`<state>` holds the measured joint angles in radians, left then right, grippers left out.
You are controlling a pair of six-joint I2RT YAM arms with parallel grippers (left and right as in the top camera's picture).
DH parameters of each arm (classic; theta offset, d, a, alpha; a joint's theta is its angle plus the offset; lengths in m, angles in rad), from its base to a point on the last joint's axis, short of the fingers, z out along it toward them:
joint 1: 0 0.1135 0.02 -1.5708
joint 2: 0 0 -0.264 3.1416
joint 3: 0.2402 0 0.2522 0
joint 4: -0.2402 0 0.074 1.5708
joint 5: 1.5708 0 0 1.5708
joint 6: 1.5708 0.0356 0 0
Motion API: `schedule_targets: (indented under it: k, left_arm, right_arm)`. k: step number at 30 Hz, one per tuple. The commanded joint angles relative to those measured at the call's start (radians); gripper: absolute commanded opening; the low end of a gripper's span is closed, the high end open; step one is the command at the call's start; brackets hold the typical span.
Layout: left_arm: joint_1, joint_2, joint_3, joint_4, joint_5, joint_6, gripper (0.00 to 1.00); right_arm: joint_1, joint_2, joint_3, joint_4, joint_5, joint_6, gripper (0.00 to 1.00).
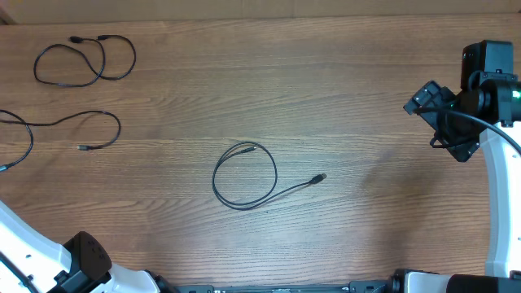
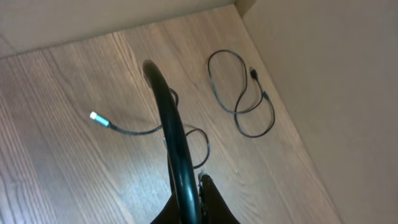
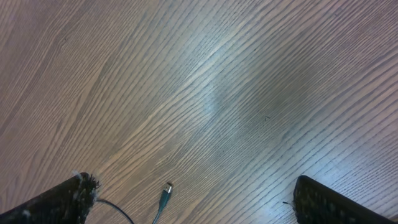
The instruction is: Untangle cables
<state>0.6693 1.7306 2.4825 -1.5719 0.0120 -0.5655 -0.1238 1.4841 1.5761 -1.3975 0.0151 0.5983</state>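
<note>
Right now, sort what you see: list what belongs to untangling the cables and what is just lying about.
Belongs to the job:
centre cable, one loop with a tail
top-left cable, two loops
left-edge cable, running out of view

Just lying about:
nothing loose that I can see; only the wooden table under the cables

The left arm [image 1: 28,248] and right arm [image 1: 496,187] are white with black joints. The right bears a black lead [image 1: 492,124], green light [image 1: 516,92]
</note>
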Motion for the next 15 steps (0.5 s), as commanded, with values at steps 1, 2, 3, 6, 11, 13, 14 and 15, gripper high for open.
schedule_targets:
  k: [1,2,3,6,11,13,14,15]
  left_arm:
    - [-0.002,0.002,0.009,-0.003,-0.024,0.023,0.04]
    - [-0.002,0.006,0.009,-0.002,-0.040,0.022,0.04]
    - [-0.002,0.012,0.009,-0.002,-0.055,0.019,0.04]
    - [-0.002,0.047,0.008,0.003,-0.125,0.022,0.04]
    - [-0.002,0.114,0.008,0.008,-0.211,0.090,0.04]
    - [-0.003,0.145,0.008,0.008,-0.210,0.110,0.04]
    - [-0.004,0.160,0.008,0.008,-0.210,0.110,0.04]
    - [-0.006,0.184,0.008,0.008,-0.210,0.116,0.04]
  right_arm:
    - [-0.001,-0.001,-0.005,0.005,0.010,-0.001,1.00]
    - [-0.001,-0.001,-0.005,0.005,0.010,-0.001,1.00]
    - [-0.001,-0.001,-0.005,0.005,0.010,-0.001,1.00]
    - [-0.001,-0.001,-0.005,0.005,0.010,-0.001,1.00]
    - [-0.001,-0.001,-0.005,0.005,0.010,-0.001,1.00]
    - [-0.001,-0.001,-0.005,0.005,0.010,-0.001,1.00]
    - [-0.001,-0.001,-0.005,0.005,0.010,-0.001,1.00]
    - [-0.001,-0.001,-0.005,0.005,0.010,-0.001,1.00]
